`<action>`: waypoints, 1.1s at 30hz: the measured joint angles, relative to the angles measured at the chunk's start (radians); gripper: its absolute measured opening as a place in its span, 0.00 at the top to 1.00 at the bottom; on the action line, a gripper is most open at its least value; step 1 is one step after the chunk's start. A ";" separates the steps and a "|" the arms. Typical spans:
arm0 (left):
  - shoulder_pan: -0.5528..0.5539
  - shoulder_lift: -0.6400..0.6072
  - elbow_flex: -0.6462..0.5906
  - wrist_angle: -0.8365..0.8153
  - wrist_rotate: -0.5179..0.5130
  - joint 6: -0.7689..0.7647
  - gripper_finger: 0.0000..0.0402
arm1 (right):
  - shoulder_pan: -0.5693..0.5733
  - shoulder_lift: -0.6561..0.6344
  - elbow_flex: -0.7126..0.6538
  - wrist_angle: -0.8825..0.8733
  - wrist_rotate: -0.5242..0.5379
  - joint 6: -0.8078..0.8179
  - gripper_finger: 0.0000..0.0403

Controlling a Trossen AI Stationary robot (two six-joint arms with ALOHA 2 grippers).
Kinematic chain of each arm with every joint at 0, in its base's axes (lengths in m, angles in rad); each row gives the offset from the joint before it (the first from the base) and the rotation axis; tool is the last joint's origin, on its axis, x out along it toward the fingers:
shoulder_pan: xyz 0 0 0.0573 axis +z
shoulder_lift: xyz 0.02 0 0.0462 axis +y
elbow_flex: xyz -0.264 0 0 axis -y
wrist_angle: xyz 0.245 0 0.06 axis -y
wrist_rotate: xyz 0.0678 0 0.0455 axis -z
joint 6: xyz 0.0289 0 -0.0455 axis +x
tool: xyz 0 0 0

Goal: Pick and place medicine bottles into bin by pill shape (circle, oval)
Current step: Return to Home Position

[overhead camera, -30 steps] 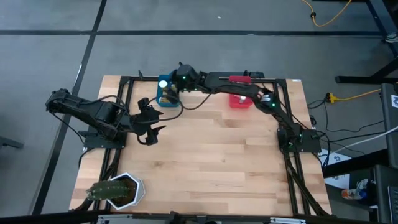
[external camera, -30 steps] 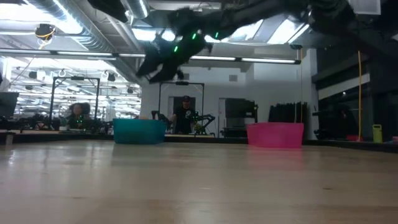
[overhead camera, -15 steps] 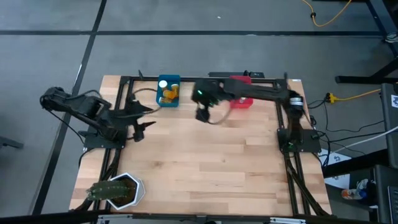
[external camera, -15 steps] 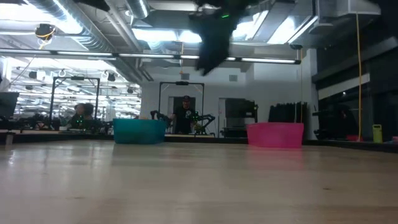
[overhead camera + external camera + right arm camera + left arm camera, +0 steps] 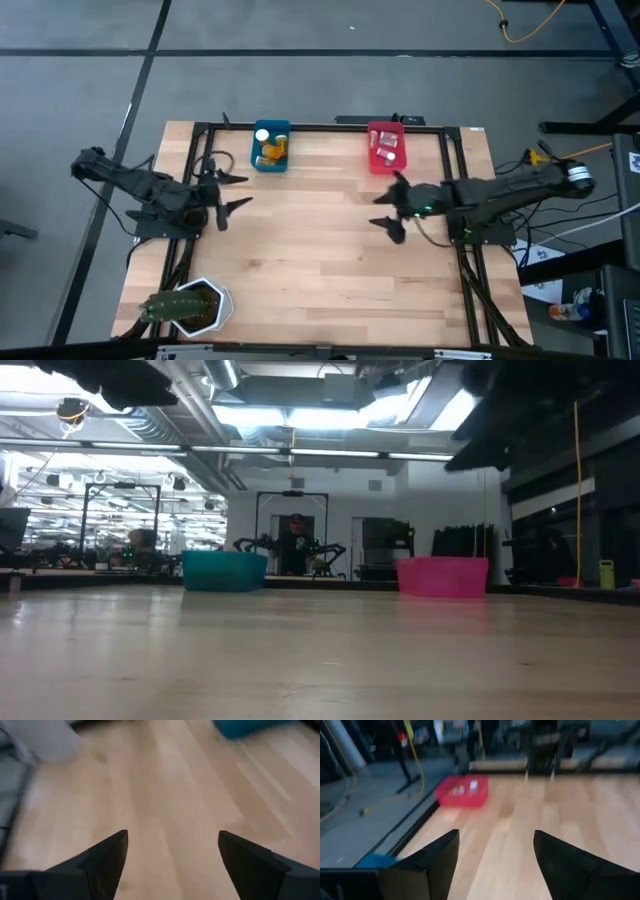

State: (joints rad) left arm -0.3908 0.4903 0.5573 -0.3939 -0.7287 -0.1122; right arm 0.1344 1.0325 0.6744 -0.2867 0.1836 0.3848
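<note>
Medicine bottles lie in two bins at the table's far edge: amber and white-capped ones in the blue bin (image 5: pixel 270 146), pale ones in the pink bin (image 5: pixel 386 148). No bottle shows on the bare wood. My left gripper (image 5: pixel 232 192) is open and empty above the table's left side. My right gripper (image 5: pixel 390 210) is open and empty above the right side, nearer than the pink bin. In the low view the blue bin (image 5: pixel 224 571) and the pink bin (image 5: pixel 443 576) stand at the far edge. The pink bin (image 5: pixel 462 791) shows in the left wrist view, the blue bin (image 5: pixel 250 727) in the right wrist view.
A green plant in a white pot (image 5: pixel 185 308) stands at the near left corner. A black frame (image 5: pixel 330 126) runs along the table's far, left and right edges. People stand in the room beyond the table (image 5: pixel 295 545). Bare wood lies between the two grippers.
My right gripper has swung from over the blue bin toward the table's right and near side, stopping nearer than the pink bin. My left gripper has drawn back a little toward the left edge.
</note>
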 joint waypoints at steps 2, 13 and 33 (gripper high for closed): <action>0.008 -0.050 -0.075 0.136 0.017 0.042 0.38 | 0.034 -0.085 -0.084 0.118 0.001 0.004 0.23; 0.158 -0.140 -0.407 0.600 0.310 0.152 0.38 | 0.106 -0.268 -0.216 0.261 0.258 0.008 0.23; 0.382 -0.140 -0.539 0.627 0.524 0.067 0.38 | 0.110 -0.278 -0.216 0.259 0.269 -0.040 0.23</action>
State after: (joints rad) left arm -0.0086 0.3508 0.0183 0.2329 -0.2049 -0.0448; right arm 0.2446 0.7544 0.4587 -0.0280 0.4522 0.3450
